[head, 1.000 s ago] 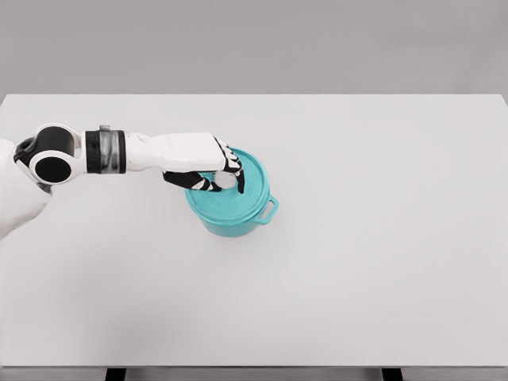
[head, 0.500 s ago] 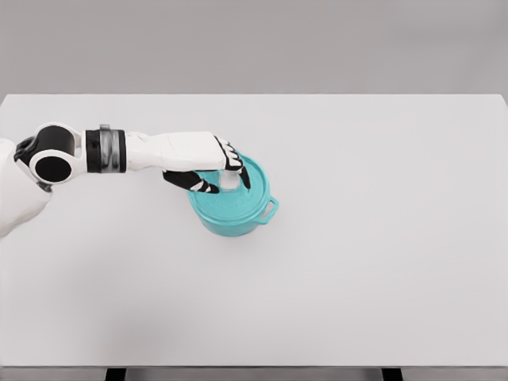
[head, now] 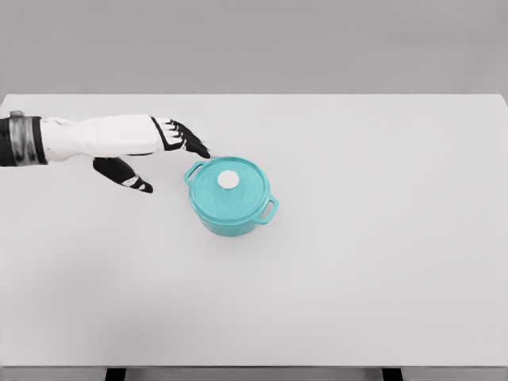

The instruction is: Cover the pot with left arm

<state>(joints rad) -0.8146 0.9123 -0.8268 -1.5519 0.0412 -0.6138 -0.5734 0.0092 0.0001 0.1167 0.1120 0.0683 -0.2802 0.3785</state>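
Sitting a little left of the middle of the white table (head: pixel 381 262), the teal pot (head: pixel 232 208) carries its teal lid (head: pixel 230 189) squarely on the rim, a white knob (head: pixel 228 180) at the lid's centre. One side handle (head: pixel 269 211) juts from the pot's lower right. Just left of the pot, the left hand (head: pixel 147 144) hovers clear of the lid, its black-tipped fingers (head: pixel 190 144) spread and relaxed, holding nothing, the thumb (head: pixel 127 175) hanging apart below them
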